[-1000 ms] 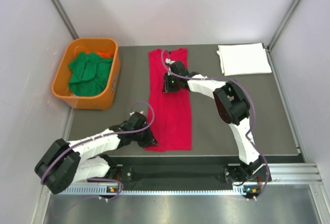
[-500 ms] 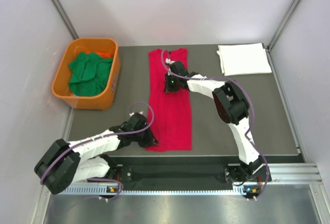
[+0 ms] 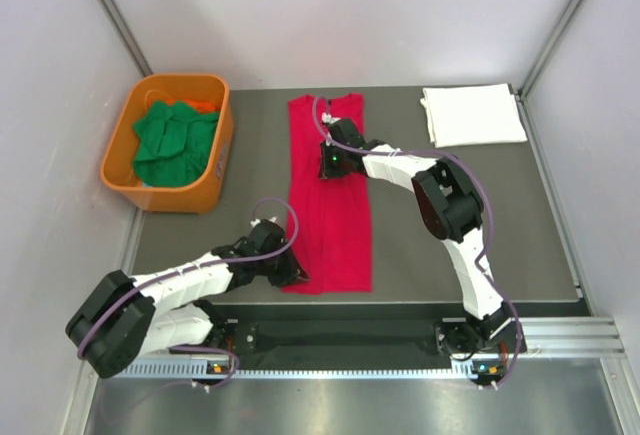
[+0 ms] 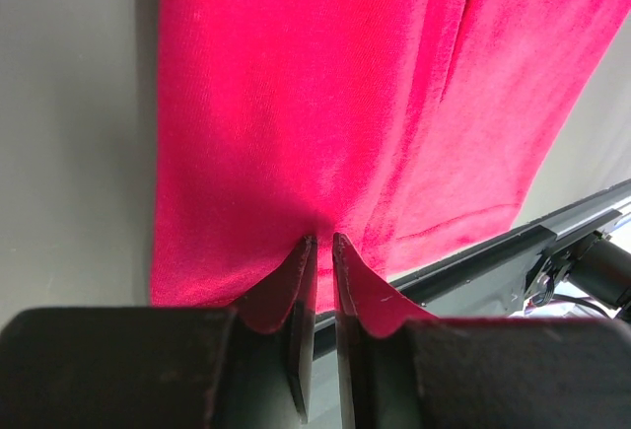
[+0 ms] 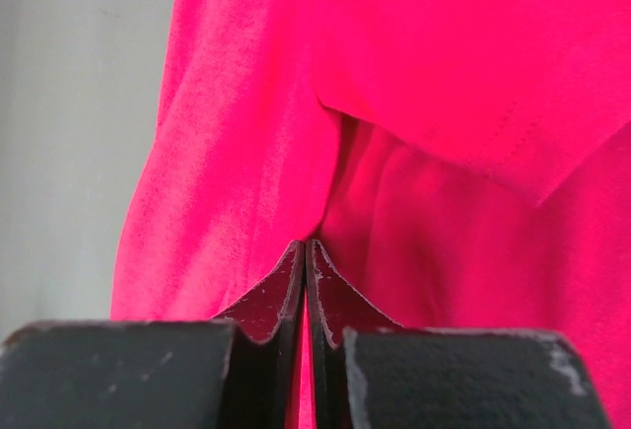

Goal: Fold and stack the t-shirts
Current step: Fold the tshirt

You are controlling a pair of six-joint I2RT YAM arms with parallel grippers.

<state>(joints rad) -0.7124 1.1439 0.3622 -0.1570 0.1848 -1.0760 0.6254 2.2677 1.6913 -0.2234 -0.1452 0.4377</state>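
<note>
The long bright red cloth t-shirt (image 3: 330,225) lies flat just right of the orange plastic tub (image 3: 224,135) (crumpled green cloth shirts (image 3: 175,140) sit inside it). The right gripper (image 5: 305,247), fingers pressed together, pinches cloth level with the tub. The left gripper (image 4: 324,242), nearly closed, nips the hem nearer than the tub. To fold well, lift both pinches evenly and carry the hem toward the collar, edges aligned.

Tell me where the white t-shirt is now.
In the top view, the folded white t-shirt lies at the far right corner of the table, to the right of the red t-shirt spread out mid-table.
</note>
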